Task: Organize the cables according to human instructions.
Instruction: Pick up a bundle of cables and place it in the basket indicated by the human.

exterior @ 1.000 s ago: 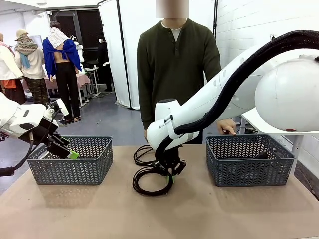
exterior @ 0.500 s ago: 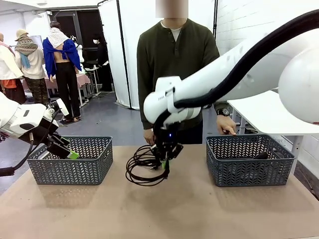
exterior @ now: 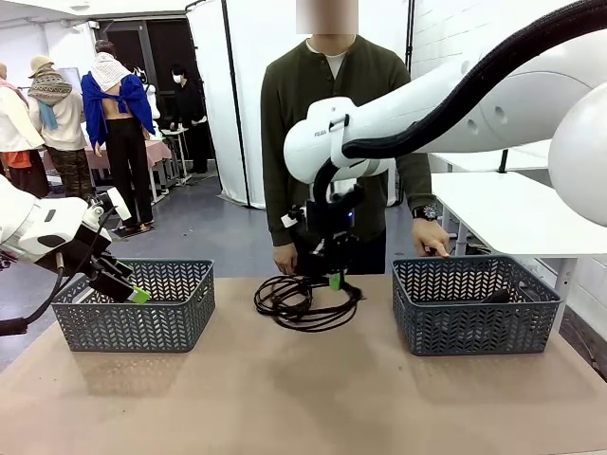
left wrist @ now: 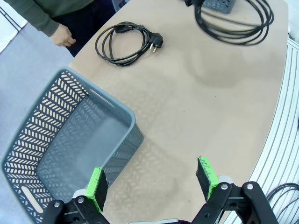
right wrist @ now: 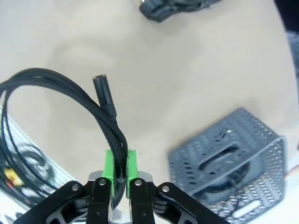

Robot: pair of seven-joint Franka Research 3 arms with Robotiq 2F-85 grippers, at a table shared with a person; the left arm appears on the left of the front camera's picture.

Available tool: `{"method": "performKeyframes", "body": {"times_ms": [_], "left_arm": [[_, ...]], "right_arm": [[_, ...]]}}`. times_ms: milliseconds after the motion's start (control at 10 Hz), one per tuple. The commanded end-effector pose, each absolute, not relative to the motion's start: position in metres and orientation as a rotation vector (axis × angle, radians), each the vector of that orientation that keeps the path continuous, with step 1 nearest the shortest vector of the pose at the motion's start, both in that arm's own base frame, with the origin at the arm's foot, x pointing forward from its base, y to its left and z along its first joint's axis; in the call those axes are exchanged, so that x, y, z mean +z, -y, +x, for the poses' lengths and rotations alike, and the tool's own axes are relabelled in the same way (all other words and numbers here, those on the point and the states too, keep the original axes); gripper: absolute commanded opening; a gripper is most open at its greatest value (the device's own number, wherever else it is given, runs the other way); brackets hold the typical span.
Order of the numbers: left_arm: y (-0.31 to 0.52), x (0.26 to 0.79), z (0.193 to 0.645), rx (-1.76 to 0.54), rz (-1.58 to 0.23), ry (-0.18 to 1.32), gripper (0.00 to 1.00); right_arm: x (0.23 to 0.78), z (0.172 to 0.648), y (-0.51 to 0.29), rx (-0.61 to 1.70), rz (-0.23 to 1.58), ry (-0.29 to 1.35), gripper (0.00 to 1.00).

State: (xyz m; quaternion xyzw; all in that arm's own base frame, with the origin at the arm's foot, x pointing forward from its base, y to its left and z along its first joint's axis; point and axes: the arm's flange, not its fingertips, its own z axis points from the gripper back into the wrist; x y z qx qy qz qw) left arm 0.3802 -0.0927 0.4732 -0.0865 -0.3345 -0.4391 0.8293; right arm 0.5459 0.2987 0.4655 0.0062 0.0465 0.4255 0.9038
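**Three cables, two baskets, one grip**

Three cables are counted. The held cable (right wrist: 117,140) is clamped between the shut pads of the right gripper (right wrist: 120,168) and hung over the table (exterior: 303,398). The loose cable (left wrist: 156,41) is laid on the table. The stored cable (exterior: 498,297) is kept in the right basket (exterior: 474,322). The left gripper (left wrist: 152,179) is held with jaws apart over the table, just in front of the left basket (exterior: 133,318).

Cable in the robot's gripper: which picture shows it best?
The front view: the whole coiled cable hangs from the right gripper. The right wrist view shows its strands pinched between the green pads; the left wrist view shows the coil far off.
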Motion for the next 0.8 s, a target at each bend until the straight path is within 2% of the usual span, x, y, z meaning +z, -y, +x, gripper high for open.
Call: {"method": "performKeyframes", "body": {"times_ms": [0,200,400,500,700], "left_arm": [[0.090,0.472,0.382,-0.929,-0.191,0.713,1.00],[0.090,0.472,0.382,-0.929,-0.191,0.713,1.00],[0.090,0.472,0.382,-0.929,-0.191,0.713,1.00],[0.090,0.472,0.382,-0.929,-0.191,0.713,1.00],[0.090,0.472,0.382,-0.929,-0.191,0.713,1.00]], "right_arm": [[0.478,0.562,-0.281,1.046,0.035,-0.127,0.00],[0.485,0.565,-0.269,1.165,0.049,-0.168,0.00],[0.486,0.565,-0.274,1.104,0.095,-0.166,0.00],[0.485,0.562,-0.266,1.142,0.040,-0.149,0.00],[0.485,0.562,-0.266,1.142,0.040,-0.149,0.00]]}}
